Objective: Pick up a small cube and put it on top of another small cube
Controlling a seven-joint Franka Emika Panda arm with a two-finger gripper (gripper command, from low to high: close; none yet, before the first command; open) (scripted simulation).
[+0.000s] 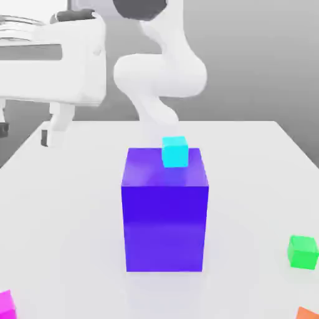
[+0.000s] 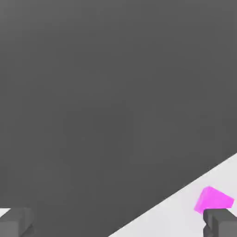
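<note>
Magenta cube [image 1: 6,306] on white table [image 1: 75,218], lower than and apart from hand [image 1: 28,129] — spread open, empty

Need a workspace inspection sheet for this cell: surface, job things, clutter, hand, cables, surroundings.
Surface: pale, smooth table, faint reflection below the blue-purple block.
Job's things: magenta cube at the near edge of the exterior view's left, partly cut off by the frame; nothing held.
Clutter: big blue-purple block with a cyan cube on top; green cube on the exterior view's right; orange piece near that corner, mostly cut off.
Hand: hand open and raised, at the exterior view's left.
Cables: nothing seen.
Surroundings: plain grey backdrop; white arm beyond the block.
</note>
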